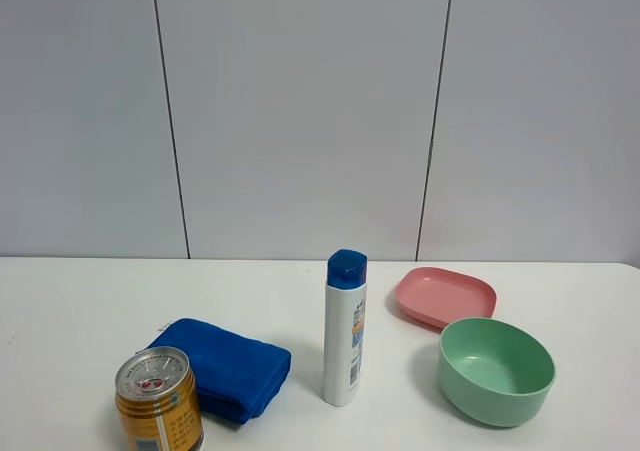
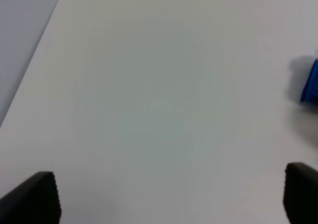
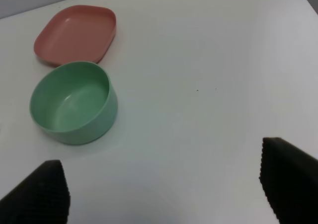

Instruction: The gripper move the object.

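The golden-orange can (image 1: 158,403) with a silver pull-tab top stands upright at the front left of the white table (image 1: 80,311), touching or just in front of a folded blue cloth (image 1: 225,366). Neither gripper shows in the exterior high view. In the left wrist view my left gripper (image 2: 169,196) is open over bare table, its black fingertips (image 2: 35,196) wide apart; the can is out of that view. In the right wrist view my right gripper (image 3: 164,186) is open and empty, its fingertips (image 3: 288,177) wide apart.
A tall white bottle with a blue cap (image 1: 344,328) stands mid-table. A pink tray (image 1: 445,296) and a green bowl (image 1: 496,370) sit to its right, also in the right wrist view: bowl (image 3: 74,102), tray (image 3: 77,33). A blue cloth edge (image 2: 310,82) shows in the left wrist view.
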`<state>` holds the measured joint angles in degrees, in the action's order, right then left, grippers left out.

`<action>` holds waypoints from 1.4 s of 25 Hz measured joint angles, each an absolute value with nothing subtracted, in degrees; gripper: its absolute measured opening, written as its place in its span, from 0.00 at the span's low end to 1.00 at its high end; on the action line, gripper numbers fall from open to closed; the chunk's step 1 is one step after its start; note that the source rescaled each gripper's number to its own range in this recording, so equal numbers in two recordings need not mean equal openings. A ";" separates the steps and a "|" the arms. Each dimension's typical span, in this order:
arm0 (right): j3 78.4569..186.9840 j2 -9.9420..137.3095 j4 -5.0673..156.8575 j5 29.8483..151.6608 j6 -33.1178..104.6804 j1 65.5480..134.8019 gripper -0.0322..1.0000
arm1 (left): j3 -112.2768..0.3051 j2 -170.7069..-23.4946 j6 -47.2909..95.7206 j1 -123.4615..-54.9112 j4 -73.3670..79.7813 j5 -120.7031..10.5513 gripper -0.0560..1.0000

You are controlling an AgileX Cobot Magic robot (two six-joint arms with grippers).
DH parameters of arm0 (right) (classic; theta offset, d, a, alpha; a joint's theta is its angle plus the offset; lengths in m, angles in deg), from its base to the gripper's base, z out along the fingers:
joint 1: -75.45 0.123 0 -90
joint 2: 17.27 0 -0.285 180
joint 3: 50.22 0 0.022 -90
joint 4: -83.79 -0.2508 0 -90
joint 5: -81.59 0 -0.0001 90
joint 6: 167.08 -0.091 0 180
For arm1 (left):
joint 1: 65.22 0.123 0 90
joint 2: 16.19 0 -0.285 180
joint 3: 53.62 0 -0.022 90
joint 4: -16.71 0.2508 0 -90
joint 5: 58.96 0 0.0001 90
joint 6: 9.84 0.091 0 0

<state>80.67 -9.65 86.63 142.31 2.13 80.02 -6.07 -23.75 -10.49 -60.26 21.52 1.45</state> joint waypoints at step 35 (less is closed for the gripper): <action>80.67 -9.65 86.63 142.31 2.13 80.02 1.00 | -5.34 -23.75 -9.40 -60.26 20.62 1.40 1.00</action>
